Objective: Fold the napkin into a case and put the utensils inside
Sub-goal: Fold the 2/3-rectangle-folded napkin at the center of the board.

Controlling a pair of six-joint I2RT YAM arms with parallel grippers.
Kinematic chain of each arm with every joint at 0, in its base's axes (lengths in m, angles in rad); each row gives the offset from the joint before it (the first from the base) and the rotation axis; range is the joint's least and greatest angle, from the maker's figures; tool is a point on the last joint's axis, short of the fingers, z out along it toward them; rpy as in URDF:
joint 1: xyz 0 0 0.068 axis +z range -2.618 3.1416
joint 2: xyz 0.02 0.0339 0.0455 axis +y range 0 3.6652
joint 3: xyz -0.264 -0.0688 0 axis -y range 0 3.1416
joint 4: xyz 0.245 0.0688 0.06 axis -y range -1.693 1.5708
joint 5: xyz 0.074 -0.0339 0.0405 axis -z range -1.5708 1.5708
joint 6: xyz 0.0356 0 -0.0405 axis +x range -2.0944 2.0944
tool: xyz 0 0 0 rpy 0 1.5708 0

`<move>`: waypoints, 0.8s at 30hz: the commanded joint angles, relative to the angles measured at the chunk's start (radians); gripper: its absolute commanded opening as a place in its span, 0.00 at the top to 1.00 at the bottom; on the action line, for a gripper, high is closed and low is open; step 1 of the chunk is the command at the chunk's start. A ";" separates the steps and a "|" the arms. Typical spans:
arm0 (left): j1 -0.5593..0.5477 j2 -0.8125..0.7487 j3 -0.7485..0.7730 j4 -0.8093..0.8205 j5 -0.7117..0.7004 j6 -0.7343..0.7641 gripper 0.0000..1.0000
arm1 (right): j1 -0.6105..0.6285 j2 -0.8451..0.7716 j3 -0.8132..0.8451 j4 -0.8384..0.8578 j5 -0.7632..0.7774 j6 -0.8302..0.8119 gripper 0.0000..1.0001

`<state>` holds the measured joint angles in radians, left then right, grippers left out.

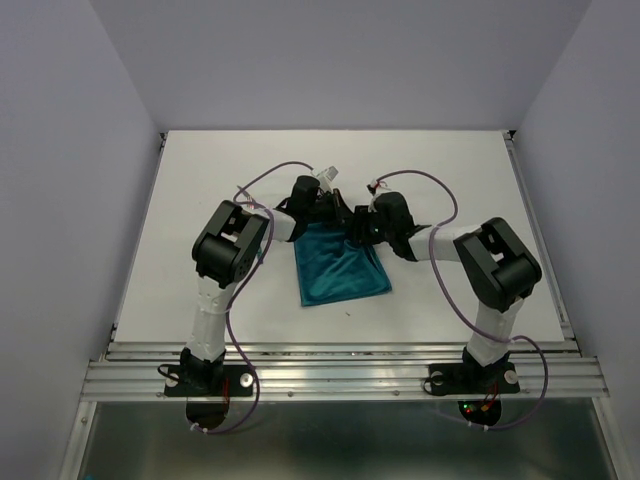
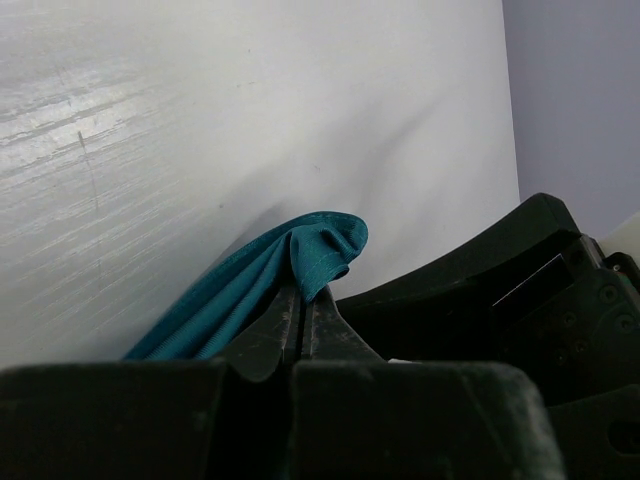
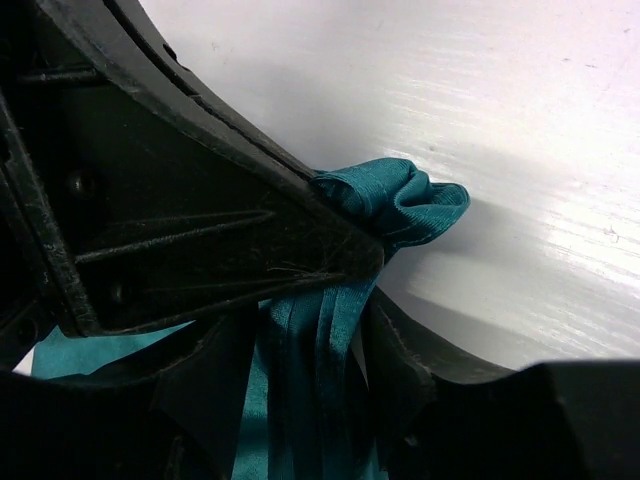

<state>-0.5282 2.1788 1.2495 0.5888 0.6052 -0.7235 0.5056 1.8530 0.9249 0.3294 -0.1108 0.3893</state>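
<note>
step: fold start, judged | napkin (image 1: 340,268): flat on table (image 1: 460,180) between arms, far edge bunched | left gripper (image 2: 300,318): fingers together, pinching far edge, likely to carry it over evenly | right gripper (image 3: 362,292): fingers straddle same edge; firm clamp cannot be told | utensils: none in view

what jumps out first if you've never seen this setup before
The teal napkin stands out against the white table, lying near its middle between the two black arms. Both grippers meet at its far edge. The left gripper is shut on a bunched corner, and the right gripper has a gathered fold between its fingers, though it is unclear whether it is clamped.
</note>
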 commanded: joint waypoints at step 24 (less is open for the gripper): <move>-0.006 -0.089 -0.004 -0.049 0.005 0.076 0.50 | 0.036 -0.012 -0.081 0.165 0.160 0.112 0.99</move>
<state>-0.5285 2.1773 1.2495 0.5663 0.6041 -0.6903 0.5320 1.8606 0.8547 0.4500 0.0071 0.4931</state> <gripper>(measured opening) 0.493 0.097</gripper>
